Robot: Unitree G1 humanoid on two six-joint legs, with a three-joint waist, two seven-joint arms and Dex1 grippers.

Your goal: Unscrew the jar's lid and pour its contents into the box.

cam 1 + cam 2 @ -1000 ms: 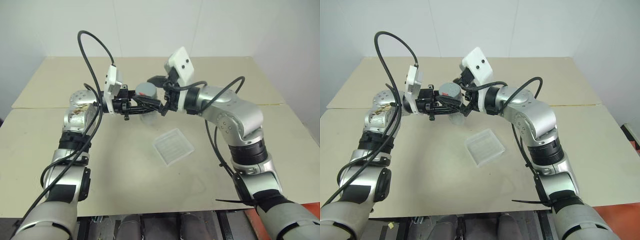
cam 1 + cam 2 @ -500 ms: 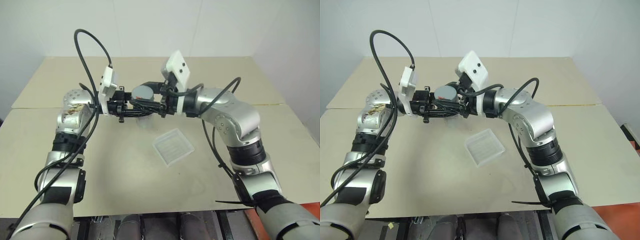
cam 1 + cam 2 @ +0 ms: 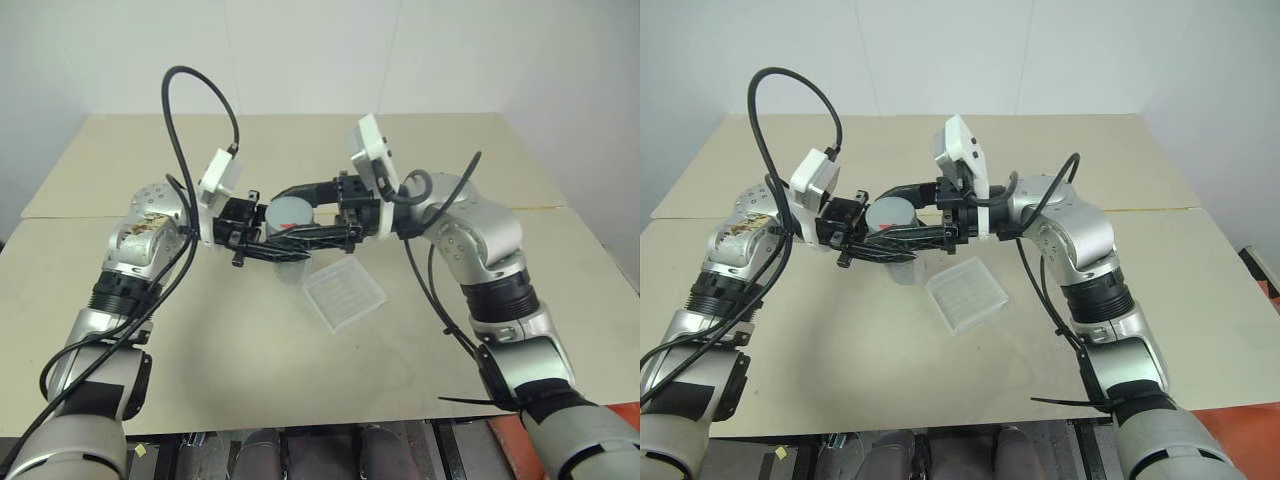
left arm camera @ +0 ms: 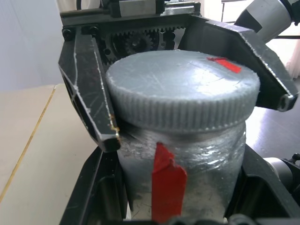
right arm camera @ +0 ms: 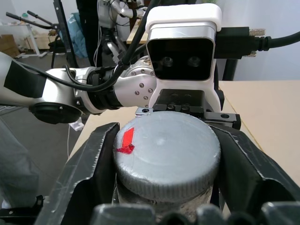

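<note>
1. White walls stand behind the beige surface (image 3: 240, 340), which is made of boards set edge to edge.
2. Above that surface, between the two arms, the jar (image 4: 187, 159) is held upright in the air, a strip of red tape running down its clear side.
3. The left pincer (image 3: 285, 248) points toward the robot's right and is clamped tight on the jar's body below the cap.
4. The grey ribbed lid (image 5: 166, 154) sits on the jar's mouth, with a red mark near its edge.
5. The right pincer (image 3: 300, 210) points toward the robot's left, its two black fingers (image 5: 86, 173) flanking the lid on either side; whether they press on it cannot be told.
6. The box (image 3: 345, 293) lies flat on the surface just below and to the right of the jar, apart from both pincers.
</note>
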